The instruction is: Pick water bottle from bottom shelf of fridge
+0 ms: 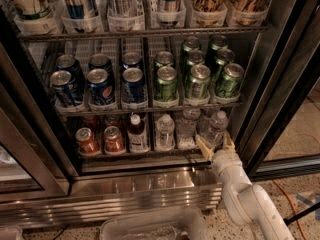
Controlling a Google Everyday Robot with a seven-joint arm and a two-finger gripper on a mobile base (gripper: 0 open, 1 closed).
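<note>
The fridge (150,184) stands open before me, with a shiny steel base. Its bottom shelf (150,151) holds two red cans (88,140), a white-capped bottle of dark liquid (135,133) and three clear water bottles. The rightmost water bottle (215,129) stands at the shelf's right end; others stand beside it (164,132) (186,129). My gripper (216,145) reaches up from the lower right on a white arm. Its tan fingers (204,147) are spread open on either side of the rightmost bottle's base, at the shelf's front edge.
The rack above holds blue cans (100,86) and green cans (197,81). The top rack holds tall cans and cups in clear lanes. Dark door frames (280,84) stand close on the right and left. A clear plastic bin (150,226) sits on the floor in front.
</note>
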